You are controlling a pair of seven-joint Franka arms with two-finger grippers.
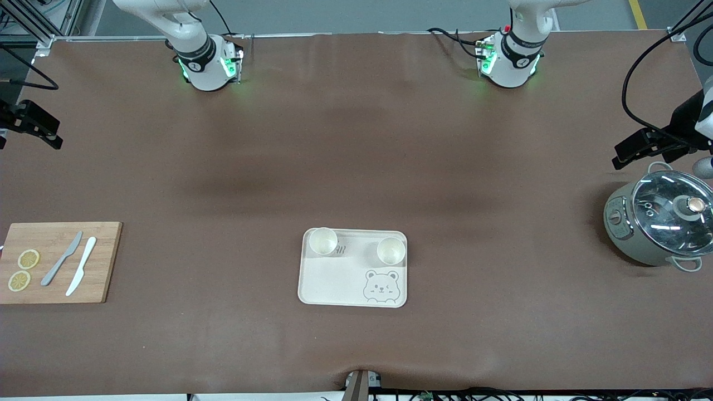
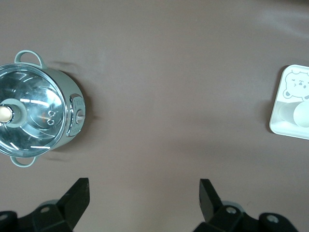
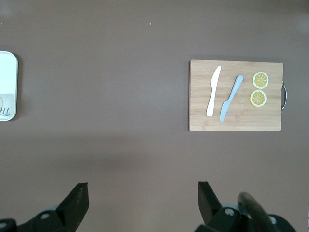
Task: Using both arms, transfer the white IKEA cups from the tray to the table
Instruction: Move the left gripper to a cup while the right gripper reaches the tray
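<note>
Two small cream-white cups stand upright on the cream bear-printed tray, along its edge farther from the front camera. One cup is at the corner toward the right arm's end, the other cup toward the left arm's end. The left wrist view shows part of the tray with one cup. My left gripper is open and empty, up over the table beside the pot. My right gripper is open and empty, up over the right arm's end of the table.
A grey-green pot with a glass lid stands at the left arm's end. A wooden cutting board with two knives and two lemon slices lies at the right arm's end. The right wrist view shows the tray's edge.
</note>
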